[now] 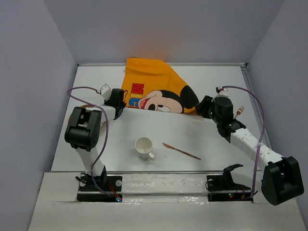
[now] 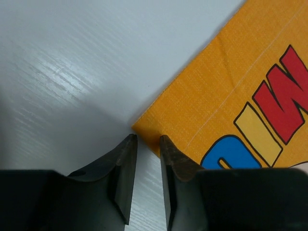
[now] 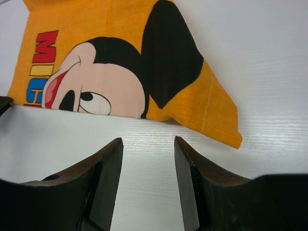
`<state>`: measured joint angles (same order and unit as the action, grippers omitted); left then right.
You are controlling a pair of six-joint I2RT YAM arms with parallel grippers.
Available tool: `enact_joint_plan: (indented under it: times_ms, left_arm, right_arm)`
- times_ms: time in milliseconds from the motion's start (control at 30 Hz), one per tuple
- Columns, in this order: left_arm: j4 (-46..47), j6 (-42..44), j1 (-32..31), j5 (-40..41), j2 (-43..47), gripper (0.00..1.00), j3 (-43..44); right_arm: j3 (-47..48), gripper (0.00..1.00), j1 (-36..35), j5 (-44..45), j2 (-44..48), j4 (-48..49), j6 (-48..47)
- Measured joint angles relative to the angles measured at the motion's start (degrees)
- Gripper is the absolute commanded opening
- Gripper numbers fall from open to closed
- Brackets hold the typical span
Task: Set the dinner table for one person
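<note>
Top external view, place setting under way. The dinner table (image 1: 216, 139) is the broad white surface that carries every item. The orange Mickey Mouse cloth (image 1: 149, 82) lies at its far middle and serves as the landmark. The cloth is not flat: its right side folds in on a diagonal, and its far edge appears to ride up the back wall. In that state it probably cannot yet serve as a place mat.

The left gripper (image 1: 120, 107) sits at the cloth's near-left corner. In the left wrist view the left gripper (image 2: 147, 142) shows its jaws drawn to a narrow slit. The cloth (image 2: 231, 86) has its corner lying just at the tips, on the bare table (image 2: 72, 57), and does not look pinched.

The right gripper (image 1: 204, 107) stands just beside the cloth's near-right corner. In the right wrist view the right gripper (image 3: 147, 144) has its jaws moderately wide and empty. It is short of the cloth's (image 3: 96, 29) near edge, with the table (image 3: 269, 57) showing between.

A corner for each arm suggests a two-handed pull to spread the cloth. A white mug (image 1: 144, 147) and a copper knife (image 1: 180, 151) wait nearward of the cloth, well apart from it. They are likely left there until the cloth is laid.
</note>
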<state>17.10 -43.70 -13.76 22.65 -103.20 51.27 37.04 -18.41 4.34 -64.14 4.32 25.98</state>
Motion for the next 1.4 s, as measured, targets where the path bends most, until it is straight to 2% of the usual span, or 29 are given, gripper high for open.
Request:
enact_joint_plan:
  times_ms: [33, 200, 367, 400, 433, 767, 933, 1100, 1267, 1400]
  left_arm:
    - [0.0, 0.0, 0.0, 0.1, -0.2, 0.27, 0.3]
    - [0.2, -0.1, 0.0, 0.6, -1.3, 0.24, 1.3]
    - [0.8, -0.1, 0.3, 1.2, -2.0, 0.10, 1.6]
    - [0.9, -0.1, 0.3, 1.2, -2.2, 0.07, 1.7]
    - [1.1, 0.0, 0.4, 1.2, -2.3, 0.00, 1.9]
    - [3.1, 3.0, 1.1, -1.7, -1.1, 0.00, 1.6]
    - [3.9, 4.0, 0.9, -2.7, 5.8, 0.00, 0.2]
    - [6.0, 4.4, -0.2, -2.7, 11.4, 0.00, -0.7]
    - [5.5, 4.2, -0.8, -2.7, 17.0, 0.00, -4.3]
    - [5.6, 3.8, -0.8, -2.8, 21.9, 0.00, -6.1]
  right_arm:
    - [-0.5, 0.52, 0.0, 0.9, 0.0, 0.0, 0.6]
    - [-2.3, 0.56, 0.1, 3.9, 0.0, -0.8, 2.6]
    - [-3.2, 0.56, 0.9, 4.8, 0.7, -2.1, 4.4]
    - [-3.2, 0.59, 1.0, 4.9, 0.9, -2.2, 4.6]
    - [-3.2, 0.61, 1.1, 5.0, 0.9, -2.2, 4.8]
    - [-3.2, 0.64, 5.3, 3.9, -2.5, -2.2, 11.3]
    - [-3.2, 0.67, 5.7, -2.3, -5.6, -0.2, 17.2]
    - [-5.8, 0.70, 5.7, -9.3, -5.1, 6.1, 24.3]
    - [-8.7, 0.72, 5.7, -10.6, -4.7, 8.5, 28.2]
    - [-8.8, 0.72, 5.7, -10.6, -8.5, 11.7, 30.6]
